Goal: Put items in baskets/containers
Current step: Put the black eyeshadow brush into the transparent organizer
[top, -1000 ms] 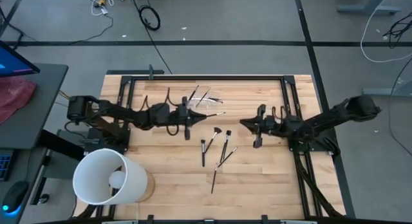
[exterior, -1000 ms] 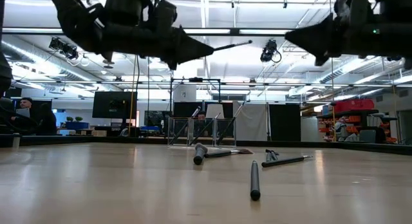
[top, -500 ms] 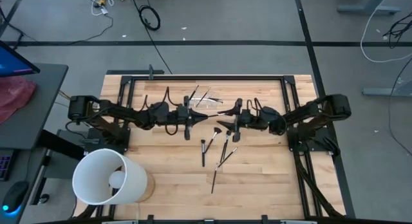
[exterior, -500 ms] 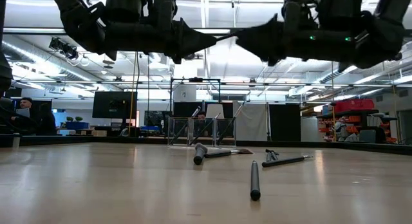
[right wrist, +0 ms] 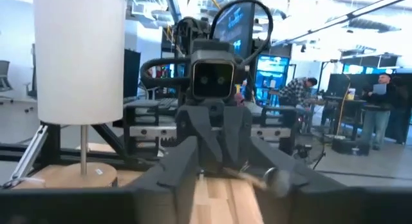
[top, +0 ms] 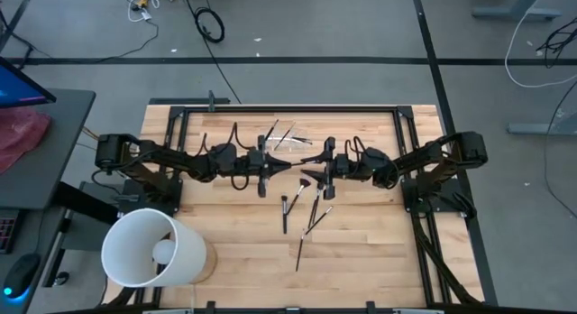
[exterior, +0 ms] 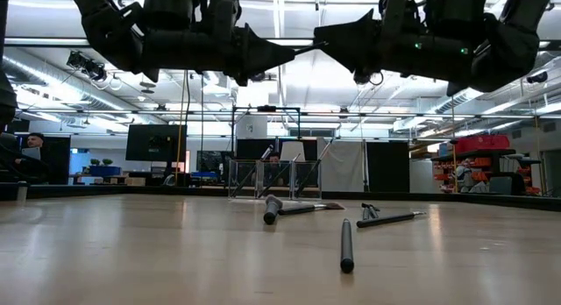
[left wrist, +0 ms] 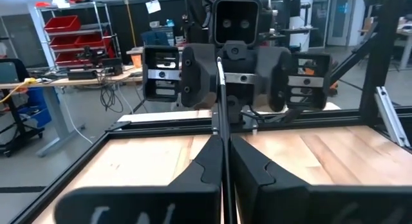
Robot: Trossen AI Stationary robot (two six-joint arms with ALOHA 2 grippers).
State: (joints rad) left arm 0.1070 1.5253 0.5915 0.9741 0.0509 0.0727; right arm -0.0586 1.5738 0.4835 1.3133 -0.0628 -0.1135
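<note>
**A:** Where is the clear holder?

**B:** The clear holder (top: 293, 143) stands on the wooden table (top: 361, 251), towards its far edge. A few brushes lean out of it.

**A:** What is the left gripper doing?

**B:** The left gripper (top: 278, 162) hangs in the air just in front of the holder. Its fingers are pinched tight on one thin dark brush (left wrist: 221, 102). The brush lies level and points away from the left arm.

**A:** And the right gripper?

**B:** The right gripper (top: 317, 166) hangs just in front of the holder too, face to face with the left one. Its fingers (left wrist: 196, 82) stand apart, and the free end of the held brush reaches in between them. Whether they touch the brush cannot be told.

**A:** Where are the other brushes?

**B:** Several loose brushes (top: 306, 210) lie flat on the table, nearer the front edge than the holder. A large white lamp stands well away from the holder, at the table's front corner on the left arm's side.
</note>
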